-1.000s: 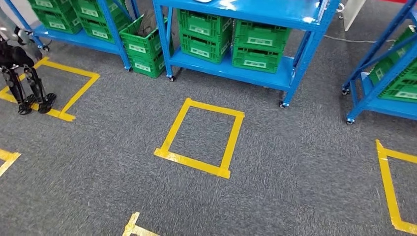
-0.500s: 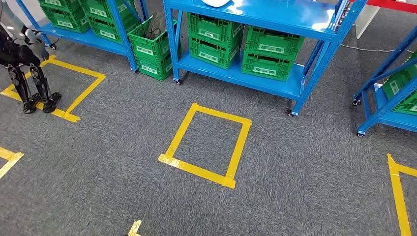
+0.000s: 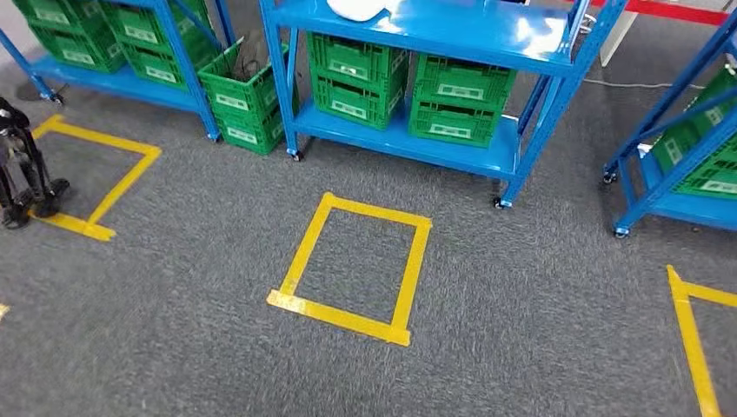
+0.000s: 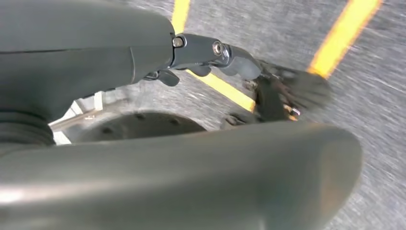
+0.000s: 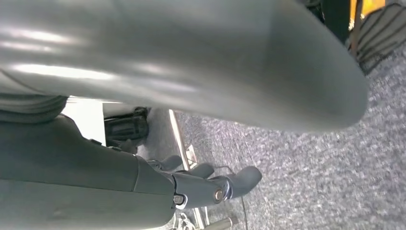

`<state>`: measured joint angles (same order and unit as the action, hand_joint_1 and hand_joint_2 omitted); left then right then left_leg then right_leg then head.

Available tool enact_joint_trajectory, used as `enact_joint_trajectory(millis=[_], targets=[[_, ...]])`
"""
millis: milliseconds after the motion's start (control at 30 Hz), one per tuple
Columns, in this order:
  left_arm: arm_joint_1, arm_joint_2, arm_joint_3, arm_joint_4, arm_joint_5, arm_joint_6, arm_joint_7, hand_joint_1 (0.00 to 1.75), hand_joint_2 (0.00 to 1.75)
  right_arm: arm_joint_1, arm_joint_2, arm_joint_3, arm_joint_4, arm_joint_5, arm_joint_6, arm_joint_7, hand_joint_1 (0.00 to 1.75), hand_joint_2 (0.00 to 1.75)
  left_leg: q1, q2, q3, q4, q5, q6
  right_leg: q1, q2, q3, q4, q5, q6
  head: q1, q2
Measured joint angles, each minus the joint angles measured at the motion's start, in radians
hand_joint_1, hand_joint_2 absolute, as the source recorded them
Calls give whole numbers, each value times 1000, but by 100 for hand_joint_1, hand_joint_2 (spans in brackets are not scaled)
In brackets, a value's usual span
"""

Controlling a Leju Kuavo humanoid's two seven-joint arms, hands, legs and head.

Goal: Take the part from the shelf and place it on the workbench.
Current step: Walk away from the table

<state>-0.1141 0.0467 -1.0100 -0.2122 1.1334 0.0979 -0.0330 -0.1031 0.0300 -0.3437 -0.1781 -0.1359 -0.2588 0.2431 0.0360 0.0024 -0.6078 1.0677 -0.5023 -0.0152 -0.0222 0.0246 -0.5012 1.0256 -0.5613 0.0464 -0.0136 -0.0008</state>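
While the robot stands well back from the blue shelf (image 3: 452, 35), the step in hand looks like the approach on foot: closing on the rack before any reach begins. In the head view a white object (image 3: 356, 8), probably the part, lies on the upper deck of that shelf near its left end, cut by the picture's top edge, so its shape cannot be told. Below it, green crates (image 3: 408, 82) fill the lower deck, and a yellow taped square (image 3: 352, 261) marks the grey carpet just in front of the rack.

Both arms hang. The left hand (image 4: 210, 52) holds nothing, its fingers loosely extended over the carpet; the right hand (image 5: 210, 184) likewise holds nothing, fingers slightly apart and lightly bent.

To do this step well, the robot should probably walk into the taped square and stop squarely facing the shelf, so that the white object comes within reach of one arm without leaning. Keeping the arms down until the feet settle would avoid clipping the blue upright (image 3: 282, 82). A dark legged machine (image 3: 22, 169) stands on another taped square to the left, well apart from the path.
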Motion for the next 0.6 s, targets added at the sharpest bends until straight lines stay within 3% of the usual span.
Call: enact_joint_trajectory(millis=[67,100,200,233,267,333,400,500,600], targets=[[-1,0,0,0,0,0,-1,0,0,0,0,0,0,0,1,0,0,0,-1,0,9,0,8,16,-3,-5,0,16,-16,9,11,0],[-2,1,0,0,-1,0,-2,0,0,-1,0,0,0,-1,1,-1,0,0,-2,0,11,-2,6,21,-3,-9,-15,48,-32,11,17,0],[-4,1,0,0,-2,1,-5,0,0,-2,0,0,0,-3,1,-2,0,0,-12,0,16,-3,-3,35,1,-16,-130,233,-96,9,38,0],[-4,1,0,0,-3,1,-6,0,0,-1,0,0,0,-4,1,-2,0,0,-17,0,20,-3,-7,39,3,-16,-164,276,-98,6,43,0],[-3,2,0,0,-3,1,-7,0,0,0,0,0,0,-5,2,-2,0,0,-22,-2,25,-3,-12,43,6,-16,-182,285,-80,-1,46,0],[-3,2,0,0,-4,2,-11,0,0,1,-1,0,0,-6,2,-2,0,0,-30,-4,41,-4,-22,47,19,-16,-166,197,3,-23,52,0],[-4,0,0,0,-5,2,-15,0,0,0,-3,0,0,-7,2,-2,0,0,-34,-5,52,-10,-31,47,33,-20,-126,83,60,-51,54,0],[-7,-2,0,0,-5,2,-16,0,0,-5,-5,0,0,-7,2,-3,0,0,-30,-1,66,-27,-35,33,48,-23,-98,23,64,-71,55,0],[-7,-2,0,-1,-5,3,-16,0,0,-2,-6,0,0,-7,1,-4,0,0,-28,-1,66,-12,-47,20,39,-20,-48,-30,84,-73,58,0]])
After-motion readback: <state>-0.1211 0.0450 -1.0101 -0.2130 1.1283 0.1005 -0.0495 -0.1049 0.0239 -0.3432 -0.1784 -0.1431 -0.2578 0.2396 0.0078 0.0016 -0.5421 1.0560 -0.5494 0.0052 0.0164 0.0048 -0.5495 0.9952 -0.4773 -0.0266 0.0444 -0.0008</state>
